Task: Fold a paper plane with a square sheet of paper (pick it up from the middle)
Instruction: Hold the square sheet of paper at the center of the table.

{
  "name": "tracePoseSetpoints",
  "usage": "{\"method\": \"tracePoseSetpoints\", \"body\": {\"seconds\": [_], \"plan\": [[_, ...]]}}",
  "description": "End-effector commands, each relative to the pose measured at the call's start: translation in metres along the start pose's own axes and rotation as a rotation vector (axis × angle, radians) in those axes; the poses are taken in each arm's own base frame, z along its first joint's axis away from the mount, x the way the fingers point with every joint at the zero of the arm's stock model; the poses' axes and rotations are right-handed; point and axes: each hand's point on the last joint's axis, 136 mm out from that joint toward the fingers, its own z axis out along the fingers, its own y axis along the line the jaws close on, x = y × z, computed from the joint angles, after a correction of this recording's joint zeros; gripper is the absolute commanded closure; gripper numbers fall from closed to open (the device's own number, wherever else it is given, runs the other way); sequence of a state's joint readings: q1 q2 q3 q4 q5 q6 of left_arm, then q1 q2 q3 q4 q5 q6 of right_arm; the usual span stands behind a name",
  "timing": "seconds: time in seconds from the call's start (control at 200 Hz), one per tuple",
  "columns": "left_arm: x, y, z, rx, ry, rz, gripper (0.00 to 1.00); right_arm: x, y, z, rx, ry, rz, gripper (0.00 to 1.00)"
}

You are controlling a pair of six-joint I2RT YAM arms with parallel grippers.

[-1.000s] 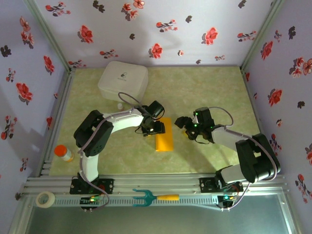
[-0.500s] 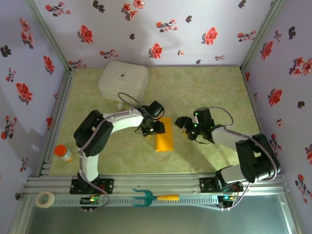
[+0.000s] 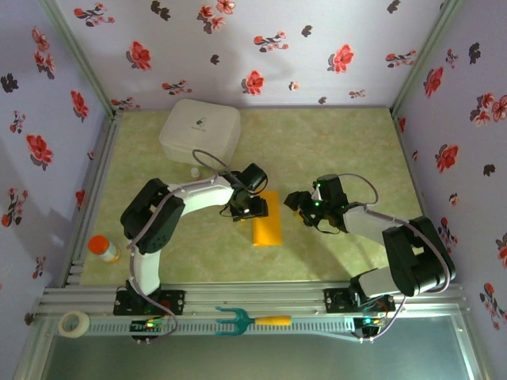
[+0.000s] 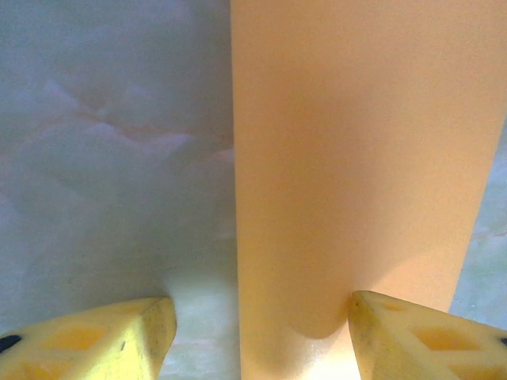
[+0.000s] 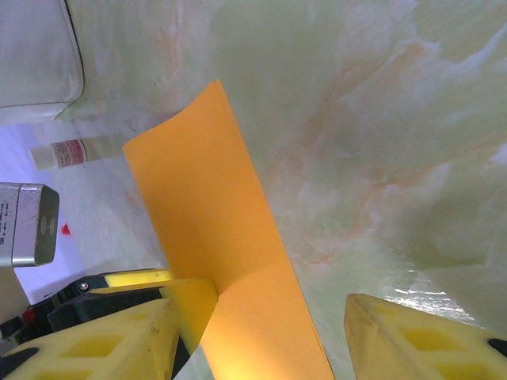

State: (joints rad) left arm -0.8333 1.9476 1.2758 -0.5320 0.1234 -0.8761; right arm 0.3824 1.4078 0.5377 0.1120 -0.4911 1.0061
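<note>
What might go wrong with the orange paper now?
The paper looks loosely folded, and its far end seems to lift off the table in the right wrist view, so the fold may spring open. The left gripper and right gripper sit close on either side, so they might bump or push the paper crooked.

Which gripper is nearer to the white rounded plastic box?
Left. The left gripper sits in front of the white rounded plastic box; the right gripper is farther to its right.
</note>
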Motion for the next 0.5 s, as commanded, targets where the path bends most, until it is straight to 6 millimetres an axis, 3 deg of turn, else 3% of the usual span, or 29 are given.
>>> {"method": "tracePoseSetpoints", "body": {"seconds": [0.0, 0.495], "plan": [[0.0182, 0.0282, 0.0478, -0.096, 0.065, 0.031, 0.37, 0.0008, 0.0024, 0.0024, -0.002, 0.009, -0.001, 0.41], [0.0163, 0.0242, 0.054, -0.076, 0.068, 0.032, 0.36, 0.0001, 0.0038, 0.0023, -0.004, 0.009, -0.001, 0.4]]}}
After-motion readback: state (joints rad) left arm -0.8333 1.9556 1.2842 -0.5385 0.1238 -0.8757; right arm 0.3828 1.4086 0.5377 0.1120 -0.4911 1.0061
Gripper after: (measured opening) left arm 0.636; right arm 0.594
